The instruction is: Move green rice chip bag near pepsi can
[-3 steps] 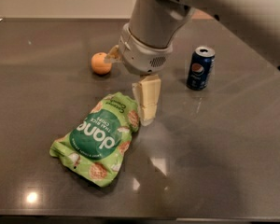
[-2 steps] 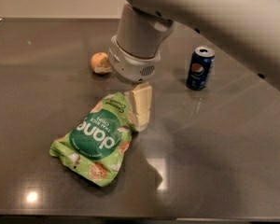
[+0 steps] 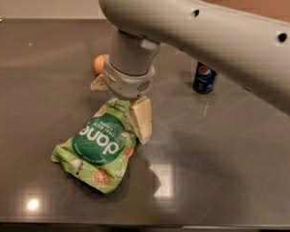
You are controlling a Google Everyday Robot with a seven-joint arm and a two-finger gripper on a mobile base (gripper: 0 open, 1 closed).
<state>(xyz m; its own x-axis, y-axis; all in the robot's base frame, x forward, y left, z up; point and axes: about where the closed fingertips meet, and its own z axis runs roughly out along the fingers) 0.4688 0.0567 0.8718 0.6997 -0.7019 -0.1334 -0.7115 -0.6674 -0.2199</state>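
Note:
The green rice chip bag (image 3: pixel 99 146) lies flat on the dark table, its top end pointing toward the back. My gripper (image 3: pixel 139 122) hangs down from the big grey arm and sits at the bag's upper right corner, touching or just over its edge. A gripper finger hides the bag's upper right corner. The pepsi can (image 3: pixel 204 77) stands upright at the back right, well apart from the bag and the gripper.
An orange fruit (image 3: pixel 100 64) sits behind the bag, partly hidden by the wrist. The dark glossy table (image 3: pixel 232 153) reaches to a front edge at the bottom of the view. A wall runs along the back.
The arm has moved left and down. The gripper has gone from beside the bag's right edge to its upper right corner. Bag, can and orange have not moved.

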